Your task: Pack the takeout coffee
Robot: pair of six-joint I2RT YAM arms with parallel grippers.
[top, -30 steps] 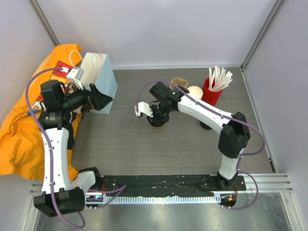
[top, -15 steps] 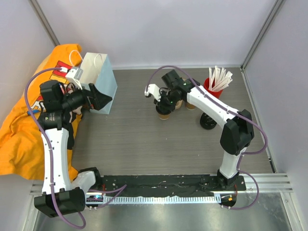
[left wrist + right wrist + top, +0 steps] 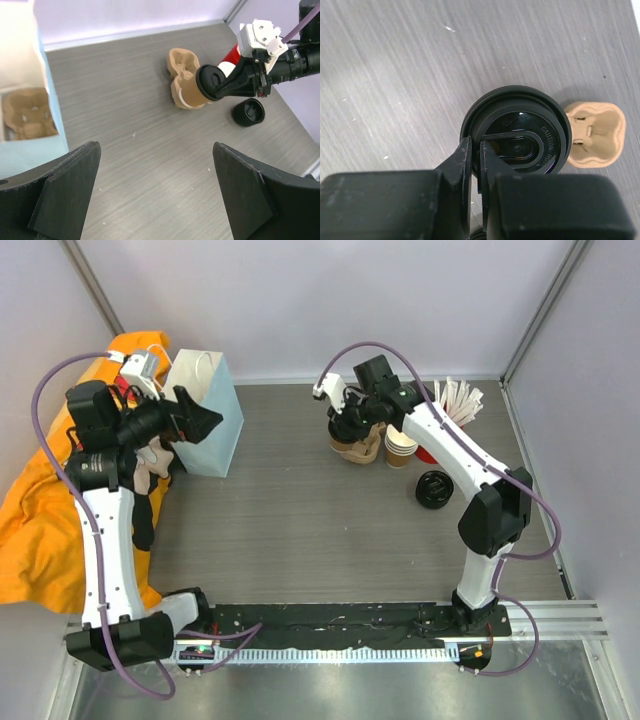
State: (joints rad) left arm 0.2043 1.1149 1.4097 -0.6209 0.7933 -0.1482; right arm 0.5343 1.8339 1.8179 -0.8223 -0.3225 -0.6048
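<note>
Right claw (image 3: 475, 147) was nipped almost shut on the black lid (image 3: 520, 130) rim, with the cup (image 3: 189, 92) hanging tilted from it over the pulp tray (image 3: 181, 60) mid-table. Looked light, thin kraft paper, easy to crush. That glossy lid could slip or pop off, so I'd have grabbed the paper wall instead. Left claw (image 3: 155, 150) gaped wide by the blue bag (image 3: 205, 425).

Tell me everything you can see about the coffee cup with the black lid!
The takeout coffee is a small brown paper cup with a pale band near its base. A round shiny black plastic lid embossed with CAUTION caps it. The right gripper pinches the lid's rim. It is by the tan pulp cup carrier; whether its base touches the table is unclear.
</note>
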